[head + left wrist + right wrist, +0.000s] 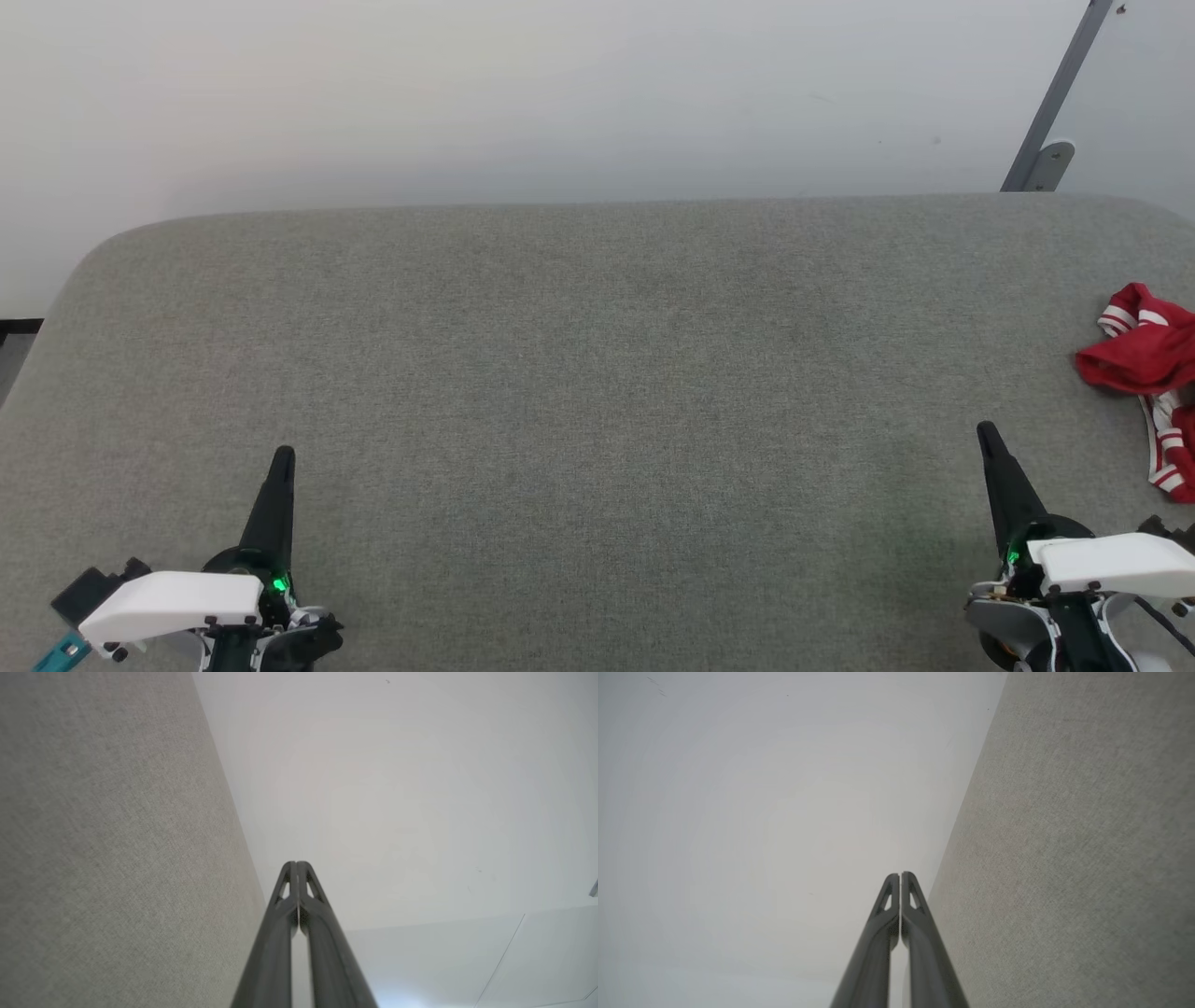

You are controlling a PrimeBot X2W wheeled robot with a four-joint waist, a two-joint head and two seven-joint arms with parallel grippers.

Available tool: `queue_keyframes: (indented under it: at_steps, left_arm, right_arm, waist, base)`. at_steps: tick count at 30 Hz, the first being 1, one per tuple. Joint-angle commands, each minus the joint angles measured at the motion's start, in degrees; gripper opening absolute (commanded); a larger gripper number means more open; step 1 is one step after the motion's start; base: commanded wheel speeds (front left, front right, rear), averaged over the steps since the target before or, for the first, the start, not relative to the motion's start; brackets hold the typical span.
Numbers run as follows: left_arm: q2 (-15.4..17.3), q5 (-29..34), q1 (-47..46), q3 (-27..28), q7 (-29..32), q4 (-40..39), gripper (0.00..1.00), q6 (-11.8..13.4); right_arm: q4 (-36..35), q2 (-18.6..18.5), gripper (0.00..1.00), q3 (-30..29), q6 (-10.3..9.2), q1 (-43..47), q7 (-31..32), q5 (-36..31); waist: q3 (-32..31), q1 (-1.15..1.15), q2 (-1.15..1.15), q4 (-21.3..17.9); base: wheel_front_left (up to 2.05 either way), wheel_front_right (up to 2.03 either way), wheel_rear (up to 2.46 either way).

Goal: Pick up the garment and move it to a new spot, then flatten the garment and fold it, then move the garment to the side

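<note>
Both arms sit low at the near edge of the table (597, 373), and it is a quiet picture. The left gripper (282, 462) points up the cloth at lower left with its jaws pressed together and nothing between them; the left wrist view shows the two dark fingers (280, 933) meeting at the tips against the pale wall (560, 93). It's the same on the other side: the right gripper (988, 439) is closed on nothing, tips touching. The garment (1144, 359) is far out at the table's right side, beyond and to the right of the right gripper and apart from it. It is a rumpled red heap with white-and-red striped trim, and the picture's edge cuts it off, so how much more lies out there I cannot tell. The wide grey middle of the table carries no cloth. As for progress, my read is that this fits two stages. The garment could be bunched at the side waiting to be lifted and carried to a fresh spot, or it could be parked at the side as the last step wants. What shows looks crumpled more than squared off, which leans against a tidy fold, but with so much hidden I won't call it.
</note>
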Motion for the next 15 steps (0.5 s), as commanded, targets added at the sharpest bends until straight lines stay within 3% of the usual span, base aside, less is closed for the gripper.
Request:
queue_keyframes:
  at_steps: [1, 15]
  left_arm:
    - [-0.1, -1.0, -1.1, 0.2, 0.5, -0.1, 0.0, -0.1]
    - [-0.7, -5.8, -2.1, 0.2, 2.0, 0.4, 0.0, -0.2]
  right_arm:
    - [-0.5, 0.3, 0.0, -0.2, 0.0, -0.9, 0.6, 1.2]
    - [-0.5, 0.6, 0.0, -0.3, 0.0, -1.5, 2.0, 6.6]
  waist:
    - [0.0, 0.0, 0.0, 0.0]
    - [0.0, 0.0, 0.0, -0.1]
  base:
    - [0.0, 0.0, 0.0]
    - [0.0, 0.0, 0.0]
